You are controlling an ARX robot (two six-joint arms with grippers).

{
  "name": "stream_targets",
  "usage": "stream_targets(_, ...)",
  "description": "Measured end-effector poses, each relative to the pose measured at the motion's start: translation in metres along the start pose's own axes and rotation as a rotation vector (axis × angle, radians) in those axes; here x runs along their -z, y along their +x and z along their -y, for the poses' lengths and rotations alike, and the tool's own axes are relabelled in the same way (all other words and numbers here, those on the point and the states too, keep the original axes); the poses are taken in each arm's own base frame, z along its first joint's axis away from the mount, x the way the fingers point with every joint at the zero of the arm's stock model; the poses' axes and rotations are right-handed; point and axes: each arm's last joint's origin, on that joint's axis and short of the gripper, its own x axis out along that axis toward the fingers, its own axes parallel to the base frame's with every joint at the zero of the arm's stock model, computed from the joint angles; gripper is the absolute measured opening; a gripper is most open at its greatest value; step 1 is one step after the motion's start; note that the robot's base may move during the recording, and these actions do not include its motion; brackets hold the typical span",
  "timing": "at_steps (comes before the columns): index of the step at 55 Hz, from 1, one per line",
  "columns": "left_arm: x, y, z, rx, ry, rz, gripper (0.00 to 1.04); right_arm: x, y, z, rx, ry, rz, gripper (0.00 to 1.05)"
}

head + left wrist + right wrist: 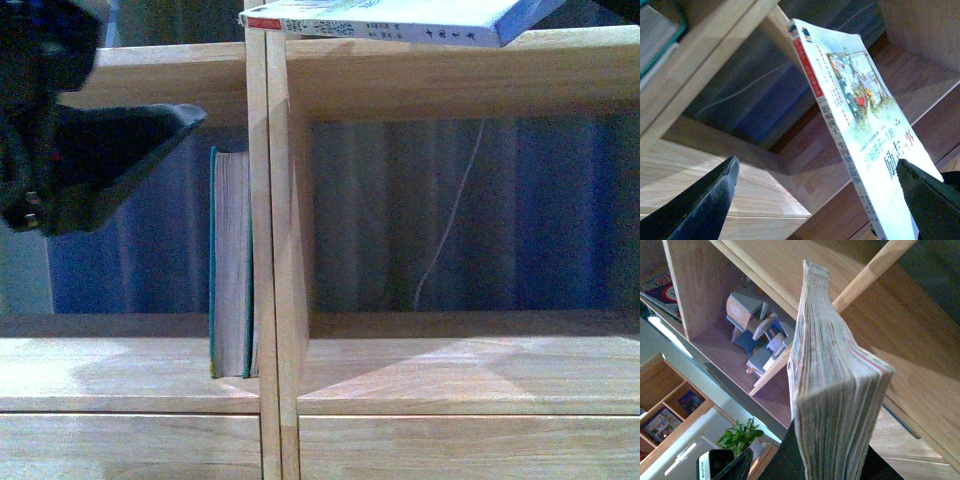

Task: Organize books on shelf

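The light natural-wood shelf with a central upright divider fills the front view, and the thick teal-covered book with greyish page edges stands upright in its left compartment against that divider. The thin pale paperback with a red-striped spine lies almost flat at the top board's height, clamped in the right gripper. The left gripper hangs well apart, fingers spread and empty. The paperback should probably be turned upright, lowered clear of the board and slid in gently, since so thin a book may bend.
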Motion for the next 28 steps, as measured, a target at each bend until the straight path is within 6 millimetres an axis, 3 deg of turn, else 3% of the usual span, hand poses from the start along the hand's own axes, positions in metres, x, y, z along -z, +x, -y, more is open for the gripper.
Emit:
stream_targets(10,0.008,0.017,0.008,0.017,-0.008,-0.036,0.97,-0.002,0.000,0.001,-0.007,0.001,-0.002,0.07)
stream_targets(28,0.002,0.027,0.008,0.008,0.026,-0.041,0.97,-0.005,-0.010,-0.014,-0.067,0.004,-0.003,0.07)
